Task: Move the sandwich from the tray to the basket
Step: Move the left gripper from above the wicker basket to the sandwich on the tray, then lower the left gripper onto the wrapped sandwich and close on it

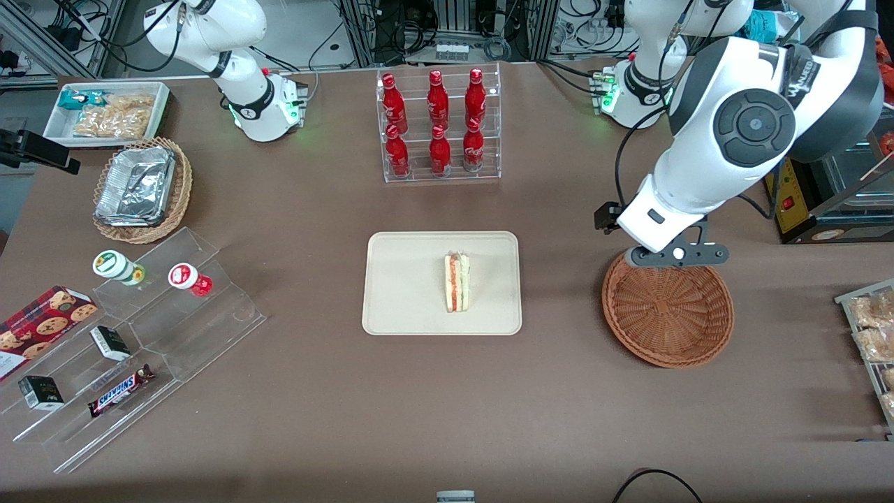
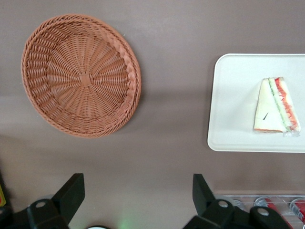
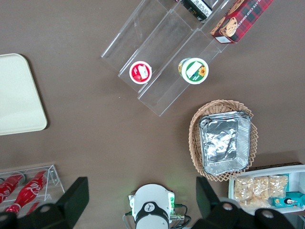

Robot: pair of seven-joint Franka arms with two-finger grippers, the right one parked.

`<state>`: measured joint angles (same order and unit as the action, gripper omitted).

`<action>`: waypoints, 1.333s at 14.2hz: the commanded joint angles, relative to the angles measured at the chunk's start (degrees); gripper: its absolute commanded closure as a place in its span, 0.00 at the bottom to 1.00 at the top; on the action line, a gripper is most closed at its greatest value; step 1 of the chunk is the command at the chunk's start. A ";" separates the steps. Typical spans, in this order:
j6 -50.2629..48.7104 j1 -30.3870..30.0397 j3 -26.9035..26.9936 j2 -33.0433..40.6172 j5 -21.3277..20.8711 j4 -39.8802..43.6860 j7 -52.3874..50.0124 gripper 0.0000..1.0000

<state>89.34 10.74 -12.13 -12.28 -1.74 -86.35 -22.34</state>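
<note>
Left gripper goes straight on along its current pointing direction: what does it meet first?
Probably the tabletop beside the basket; the left gripper hovers open above the table, aimed down. Height is hard to judge, so clearance to the basket is uncertain.

A lane is running between basket (image 1: 668, 318) and tray (image 1: 401, 283); the left gripper (image 1: 607, 217) is hanging above the table (image 1: 335, 405), farther from the front camera than the basket. Upright bottles (image 1: 438, 101) (six, in a clear rack (image 1: 419, 179)) are blocking low passage farther off than the tray.
</note>
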 commanded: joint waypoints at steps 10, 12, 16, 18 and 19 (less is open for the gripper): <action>10.22 6.56 0.35 -8.45 1.82 1.62 -6.98 0.00; 15.23 9.02 0.35 -11.53 2.00 1.62 -13.48 0.00; 24.73 16.32 0.53 -19.17 1.30 3.28 -25.00 0.00; 26.67 19.39 0.62 -23.03 1.21 5.83 -30.02 0.00; 27.37 20.54 0.62 -25.06 0.78 6.80 -31.34 0.00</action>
<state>116.37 28.93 -12.28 -32.89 -0.27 -84.36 -50.09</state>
